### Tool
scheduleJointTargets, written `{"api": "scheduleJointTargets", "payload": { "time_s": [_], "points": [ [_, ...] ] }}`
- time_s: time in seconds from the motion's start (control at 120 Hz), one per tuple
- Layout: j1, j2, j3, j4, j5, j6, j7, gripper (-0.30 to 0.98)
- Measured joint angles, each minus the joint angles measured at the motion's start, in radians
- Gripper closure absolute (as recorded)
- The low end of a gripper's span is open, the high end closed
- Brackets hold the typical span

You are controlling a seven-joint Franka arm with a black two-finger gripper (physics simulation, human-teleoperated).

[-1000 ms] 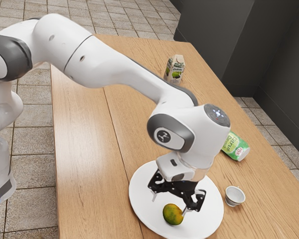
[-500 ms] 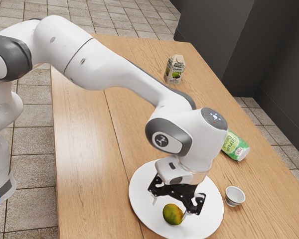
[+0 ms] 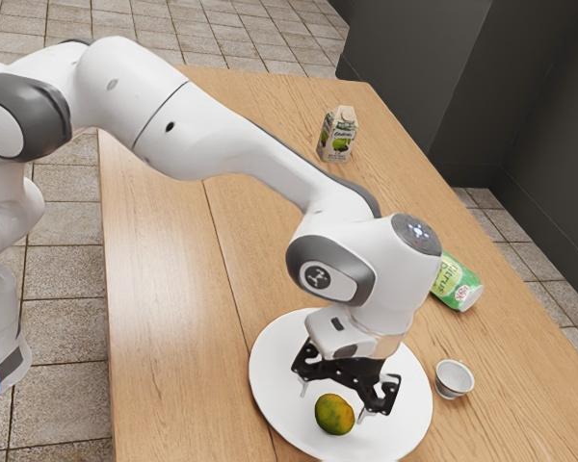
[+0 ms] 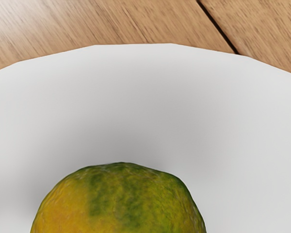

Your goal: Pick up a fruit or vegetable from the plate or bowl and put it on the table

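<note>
My white arm (image 3: 241,144) reaches in from the exterior view's left, its black claw (image 3: 333,401) pointed down over a round white plate (image 3: 270,375) on a wooden table (image 3: 164,308). The claw's two fingers stand wide apart, clamped on nothing. The task's fruit (image 3: 334,415), round and mottled green and orange, rests on the plate just below the claw, near the fingertips. In my wrist view the fruit's upper part shows close up, yellow-orange on one side and patched with green, with soft grey shading on the white surface around it; beyond the plate's edge run the wood grain and a dark seam (image 4: 218,26). Just beside the plate, toward the exterior view's right, a small pale cup (image 3: 454,379) sits on the table with its mouth up. Farther up the table, a green and white can (image 3: 457,283) lies on its side, partly hidden behind my arm, the word "Citrus" on its label. A small carton (image 3: 337,135) with green pictures on its front stands upright near the table's far end, well apart from the plate. Pale square floor tiles (image 3: 63,414) and a dark wall (image 3: 414,77) frame the scene.
</note>
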Motion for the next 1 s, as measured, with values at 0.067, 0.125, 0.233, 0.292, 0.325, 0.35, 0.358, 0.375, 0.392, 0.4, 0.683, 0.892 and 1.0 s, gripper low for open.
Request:
{"api": "scheduleJointTargets", "payload": {
  "time_s": [0.067, 0.125, 0.233, 0.292, 0.325, 0.35, 0.358, 0.375, 0.392, 0.4, 0.683, 0.892, 1.0],
  "points": [
    [0.000, 0.000, -0.001, 0.000, 0.000, 0.003, 0.001, 0.00],
    [-0.002, 0.000, -0.002, 0.000, -0.001, 0.005, 0.001, 0.00],
    [-0.007, 0.003, -0.004, -0.001, -0.003, 0.011, 0.002, 0.00],
    [-0.008, 0.006, -0.005, -0.002, -0.004, 0.014, 0.002, 0.00],
    [-0.008, 0.007, -0.005, -0.002, -0.005, 0.016, 0.002, 0.00],
    [-0.008, 0.008, -0.005, -0.002, -0.005, 0.017, 0.002, 0.00],
    [-0.008, 0.008, -0.005, -0.002, -0.005, 0.017, 0.002, 0.00],
    [-0.008, 0.009, -0.005, -0.002, -0.006, 0.018, 0.002, 0.00],
    [-0.008, 0.009, -0.005, -0.002, -0.006, 0.019, 0.002, 0.00],
    [-0.008, 0.009, -0.005, -0.002, -0.006, 0.019, 0.002, 0.00],
    [-0.006, 0.010, -0.005, -0.011, -0.009, 0.025, 0.001, 0.00],
    [0.003, 0.007, -0.003, -0.010, -0.017, 0.049, -0.019, 0.41],
    [0.003, 0.007, -0.003, -0.010, -0.018, 0.066, -0.028, 0.47]
  ]
}}
